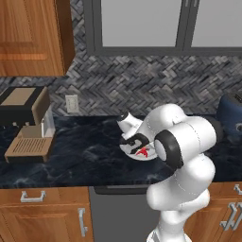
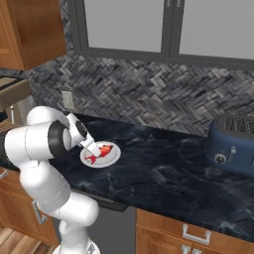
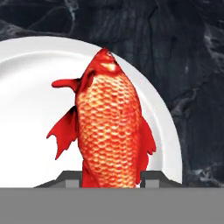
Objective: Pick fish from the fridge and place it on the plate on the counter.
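Two fingers (image 3: 150,176) clamp narrowly on the fish (image 3: 111,127) above the plate (image 3: 30,100) on the counter (image 2: 168,168).

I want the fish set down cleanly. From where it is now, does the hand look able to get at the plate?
Probably yes. The hand, shut on the fish, hangs right over the plate on the counter, and nothing stands between them.

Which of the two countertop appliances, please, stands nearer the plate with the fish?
The brown-topped coffee machine on the robot's left seems slightly nearer the plate; the dark blue toaster stands farther right.
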